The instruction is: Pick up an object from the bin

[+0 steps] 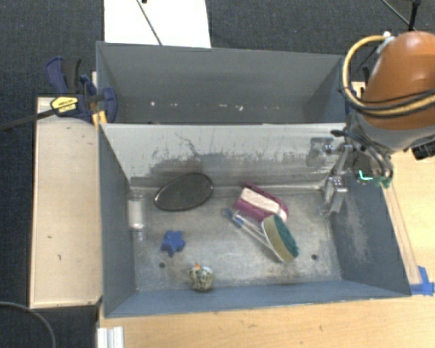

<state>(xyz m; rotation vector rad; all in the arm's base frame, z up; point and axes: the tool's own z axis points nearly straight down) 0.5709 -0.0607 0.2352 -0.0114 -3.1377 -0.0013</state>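
Observation:
My gripper (334, 196) hangs at the right side of the bin, close to the right wall and above the floor, with nothing seen in it. The nearest things lie to its left. A pink, white and purple block (261, 202) rests just left of centre-right. In front of that block, a green and yellow oval scrubber (280, 238) lies tilted on the floor. A thin blue pen-like stick (236, 220) pokes out to the left from under those two.
A dark grey oval disc (183, 192) lies at the back left. A clear small cylinder (135, 213) stands by the left wall. A small blue piece (172, 242) and a speckled little ball (201, 278) lie at the front left.

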